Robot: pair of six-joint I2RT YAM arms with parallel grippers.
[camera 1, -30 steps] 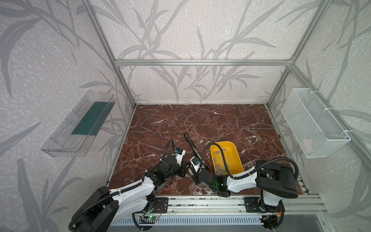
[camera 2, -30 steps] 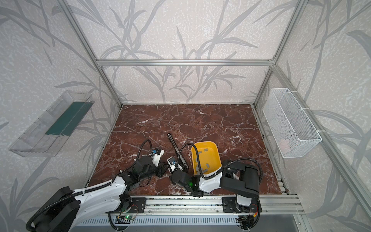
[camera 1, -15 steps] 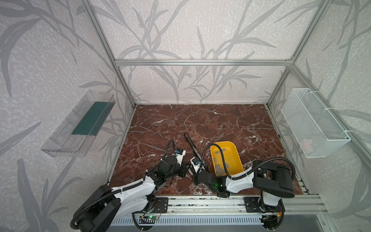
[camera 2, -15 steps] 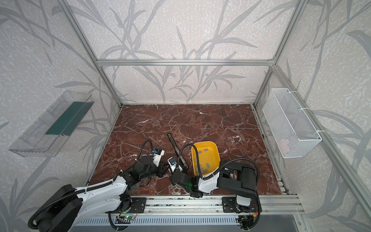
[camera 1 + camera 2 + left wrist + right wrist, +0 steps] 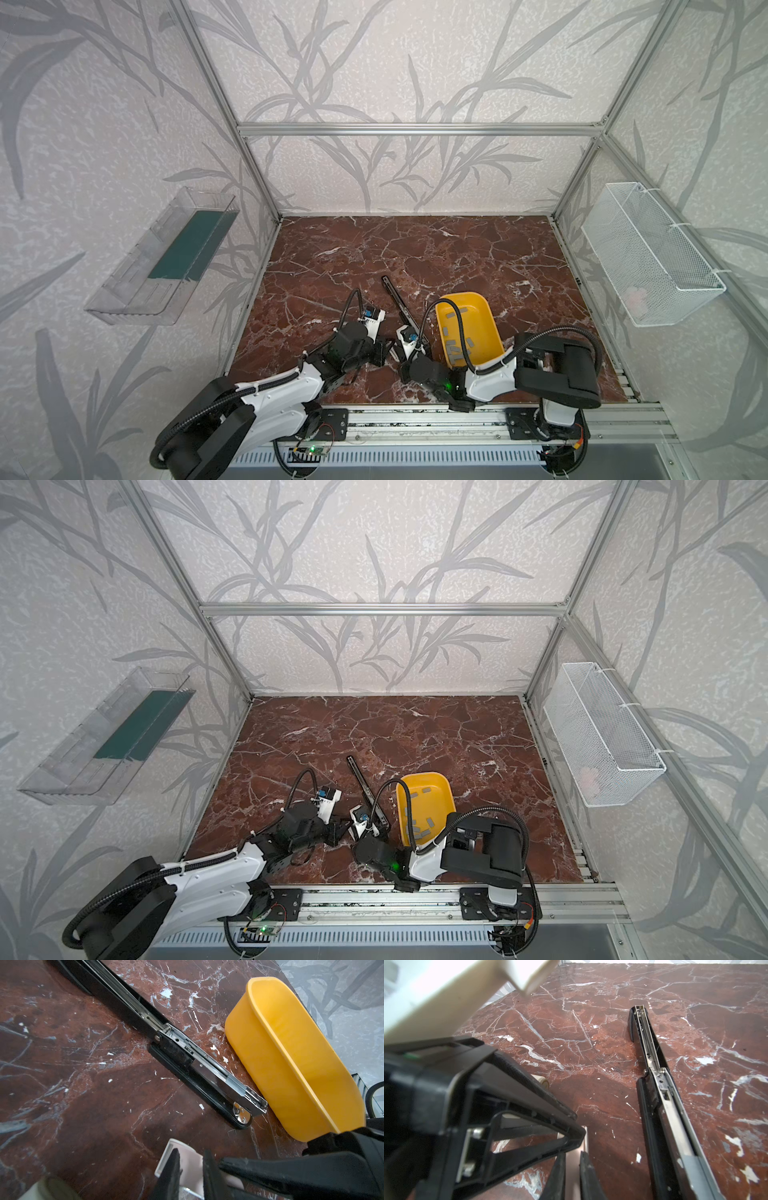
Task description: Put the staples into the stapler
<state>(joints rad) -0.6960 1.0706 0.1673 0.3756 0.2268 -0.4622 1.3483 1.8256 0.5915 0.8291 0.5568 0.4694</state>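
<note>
A small pale pink stapler (image 5: 189, 1160) is pinched from both sides near the front of the marble floor. My left gripper (image 5: 191, 1152) is shut on it, and my right gripper (image 5: 573, 1155) is shut on its other end (image 5: 572, 1167). In both top views the two grippers (image 5: 388, 352) (image 5: 402, 360) meet tip to tip and hide most of it. A long black stapler (image 5: 401, 307) (image 5: 664, 1105) lies opened flat just behind them, its metal channel facing up. The staples (image 5: 457, 349) (image 5: 419, 831), several grey strips, lie in the yellow bin (image 5: 461, 294).
The yellow bin (image 5: 291, 1064) stands right beside the black stapler's (image 5: 187, 1059) head. A clear shelf (image 5: 166, 257) hangs on the left wall and a white wire basket (image 5: 648, 257) on the right wall. A metal rail (image 5: 415, 419) runs along the front edge.
Both grippers stay together at the same spot. The right arm's elbow has drifted slightly to the left.
</note>
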